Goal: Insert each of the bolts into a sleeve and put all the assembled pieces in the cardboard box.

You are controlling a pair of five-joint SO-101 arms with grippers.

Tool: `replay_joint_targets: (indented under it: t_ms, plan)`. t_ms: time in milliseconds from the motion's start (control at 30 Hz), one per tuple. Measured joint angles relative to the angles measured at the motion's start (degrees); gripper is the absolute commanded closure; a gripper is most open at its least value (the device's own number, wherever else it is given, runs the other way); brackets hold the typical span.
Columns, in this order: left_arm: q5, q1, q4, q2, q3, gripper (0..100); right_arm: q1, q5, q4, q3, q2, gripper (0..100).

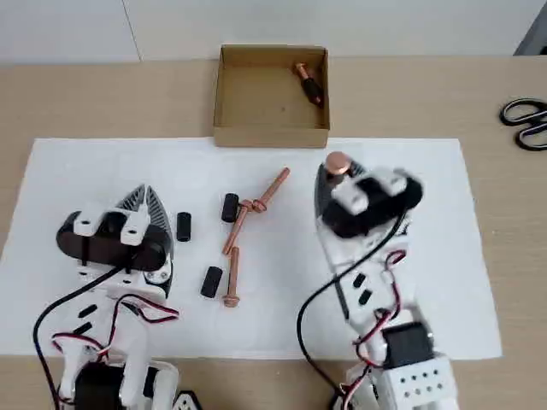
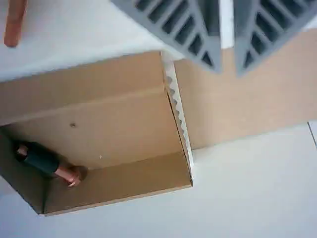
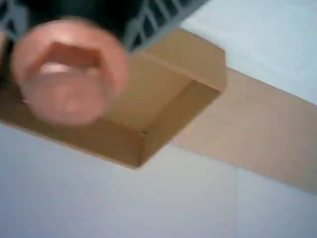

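The cardboard box (image 1: 272,137) stands at the back of the white paper, with one assembled bolt and sleeve (image 1: 309,83) lying in its right corner. My right gripper (image 1: 336,178) hovers in front of the box's right end, shut on a copper bolt (image 1: 338,162) held head up; a dark sleeve seems to sit around its shank. The bolt head (image 3: 64,69) looms close, with the box (image 3: 99,139) behind it. Three loose bolts (image 1: 235,226) and three black sleeves (image 1: 183,226) lie mid-paper. My left gripper (image 1: 145,190) is shut on nothing, left of them, facing the box (image 2: 119,183).
Scissors (image 1: 526,124) lie on the bare table at the far right. The white paper (image 1: 444,256) covers most of the work area. Inside the box, the assembled piece (image 2: 47,161) rests against a wall. A loose bolt's end (image 2: 14,22) shows near my left gripper.
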Motion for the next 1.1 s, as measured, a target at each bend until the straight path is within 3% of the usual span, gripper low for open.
replay_joint_targets:
  t_ms: [133,367,633,733,933,1100]
  plan:
    - [0.0,0.0,-0.79,-1.76,2.37,99,3.69,0.0,2.2,-11.87,13.89,99.5]
    - [0.0,0.0,-1.58,-1.93,2.46,99,4.04,0.0,2.11,-33.49,44.66,99.5]
    - [0.0,0.0,-1.67,-1.93,2.46,99,2.73,0.09,-4.75,-57.32,75.69,99.5]
    - [0.0,0.0,-1.67,-1.93,2.46,99,1.41,5.19,-7.74,-66.29,85.54,99.5]
    - [0.0,0.0,-1.67,-1.93,2.46,99,0.0,22.68,-12.4,-81.76,104.09,99.5]
    - [0.0,0.0,-1.67,-1.93,2.46,99,0.09,25.85,-12.84,-93.27,117.63,99.5]
